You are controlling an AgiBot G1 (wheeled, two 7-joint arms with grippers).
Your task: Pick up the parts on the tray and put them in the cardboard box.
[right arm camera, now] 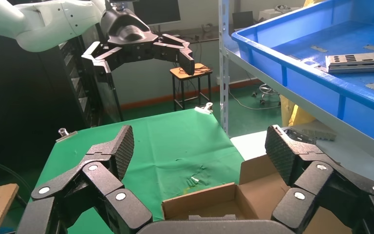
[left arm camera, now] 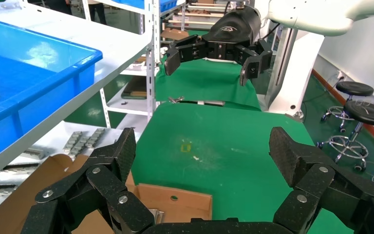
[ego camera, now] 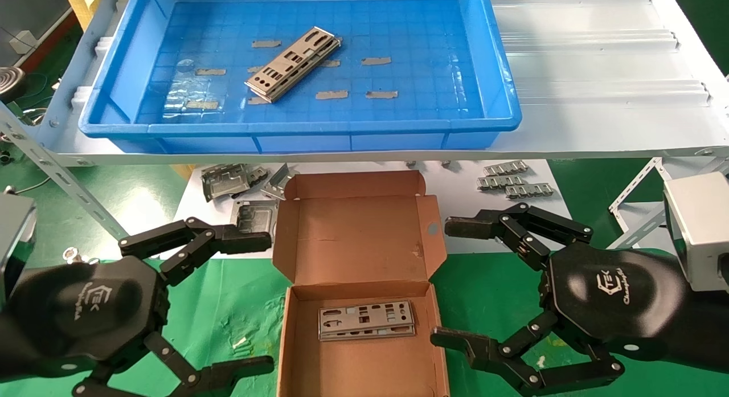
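Note:
A small stack of thin silver-grey punched plates (ego camera: 294, 64) lies at a slant in the blue tray (ego camera: 501, 84) on the shelf; it also shows in the right wrist view (right arm camera: 359, 62). Overlapping plates lie flat in the open cardboard box (ego camera: 356, 237) on the green mat. My left gripper (ego camera: 267, 297) is open and empty at the box's left side. My right gripper (ego camera: 441, 280) is open and empty at the box's right side. In each wrist view the other gripper shows farther off, open: the right one in the left wrist view (left arm camera: 209, 61), the left one in the right wrist view (right arm camera: 139, 53).
Squarish grey metal frames (ego camera: 242, 183) lie on a white sheet behind the box at the left; small ribbed metal strips (ego camera: 512, 180) lie at the right. Grey tape bits (ego camera: 376, 61) dot the tray floor. Slanted metal shelf struts (ego camera: 62, 180) flank the workspace.

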